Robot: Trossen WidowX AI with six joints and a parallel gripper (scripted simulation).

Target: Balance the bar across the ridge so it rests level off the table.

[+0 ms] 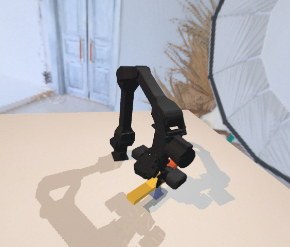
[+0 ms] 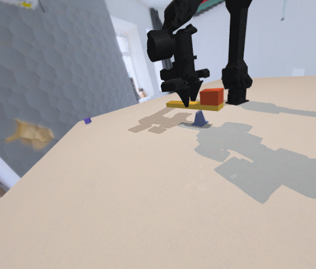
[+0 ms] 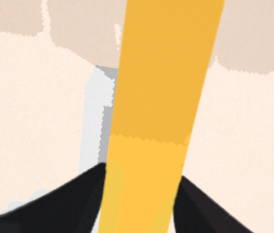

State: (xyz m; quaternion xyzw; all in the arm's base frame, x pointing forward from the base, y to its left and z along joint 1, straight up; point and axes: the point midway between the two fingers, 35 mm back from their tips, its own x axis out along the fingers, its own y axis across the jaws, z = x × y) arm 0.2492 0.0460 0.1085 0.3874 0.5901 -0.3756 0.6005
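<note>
While the black parallel-jaw gripper (image 2: 189, 101) pinches it, the long flat yellow bar (image 2: 178, 104) sits level mid-frame. An orange-red cube (image 2: 211, 96) tops its right end, above the small blue wedge-shaped ridge (image 2: 199, 119).

Photo studio: softbox (image 1: 270, 87), panelled doors (image 1: 86, 50)

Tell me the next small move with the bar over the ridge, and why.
Probably ease straight down. In the exterior view the tool, shut on the yellow bar, holds it about level just above the blue ridge, perhaps barely touching. The ridge sits toward the end carrying the orange block, so settle the bar fully before opening.
</note>
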